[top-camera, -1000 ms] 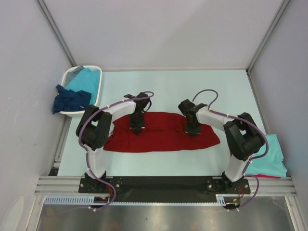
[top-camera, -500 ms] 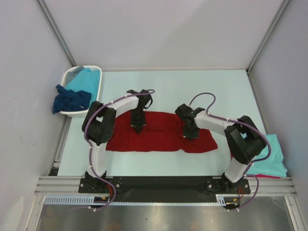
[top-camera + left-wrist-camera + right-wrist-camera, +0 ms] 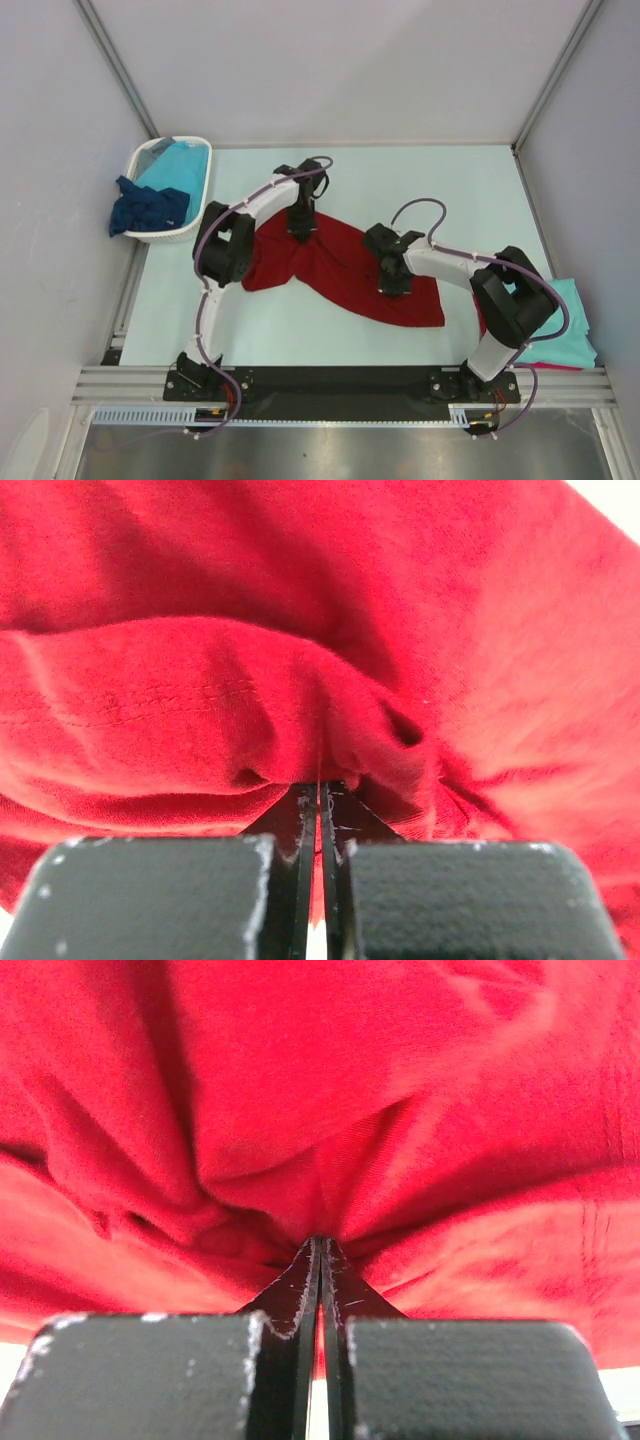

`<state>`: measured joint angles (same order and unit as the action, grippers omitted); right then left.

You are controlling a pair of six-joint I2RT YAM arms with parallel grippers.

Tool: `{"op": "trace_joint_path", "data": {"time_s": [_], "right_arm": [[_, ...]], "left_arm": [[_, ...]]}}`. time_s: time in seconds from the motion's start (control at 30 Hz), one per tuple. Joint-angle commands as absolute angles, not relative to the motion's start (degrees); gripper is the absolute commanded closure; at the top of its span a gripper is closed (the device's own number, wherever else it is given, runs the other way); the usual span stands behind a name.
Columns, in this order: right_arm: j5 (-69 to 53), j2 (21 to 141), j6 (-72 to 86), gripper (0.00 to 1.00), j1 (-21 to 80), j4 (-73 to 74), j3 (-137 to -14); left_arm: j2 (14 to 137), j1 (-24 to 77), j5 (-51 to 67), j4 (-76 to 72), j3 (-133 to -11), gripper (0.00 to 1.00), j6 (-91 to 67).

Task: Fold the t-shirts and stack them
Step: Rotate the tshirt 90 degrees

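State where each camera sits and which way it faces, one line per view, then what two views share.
Top external: fixed above and behind the arms, looking down on the table; both arms show, left hand and right hand on the dark red t-shirt.
Left wrist: on the left arm's wrist, looking along its shut fingers into bunched red cloth.
Right wrist: on the right arm's wrist, looking along its shut fingers into gathered red cloth.
Shared: both wrist views show that shirt pinched.
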<state>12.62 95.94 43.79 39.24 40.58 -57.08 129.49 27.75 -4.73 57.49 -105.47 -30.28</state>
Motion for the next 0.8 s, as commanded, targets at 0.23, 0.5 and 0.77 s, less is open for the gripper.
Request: {"op": "trace_joint_path", "data": {"time_s": [0.23, 0.5, 0.77], "right_arm": [[5.98, 95.89, 46.05, 1.0, 43.42, 42.45, -54.67], [4.04, 101.06, 45.26, 1.0, 47.9, 41.49, -60.54], [-0.95, 106.78, 41.49, 1.0, 53.78, 37.8, -68.72]], "left_arm": [[138.5, 26.1, -8.79, 57.65, -126.11, 1.0, -26.46], [141.5, 26.28, -5.37, 59.06, -132.44, 1.0, -24.79], [142.65, 26.54, -1.67, 58.89, -133.86, 1.0, -21.8]]}}
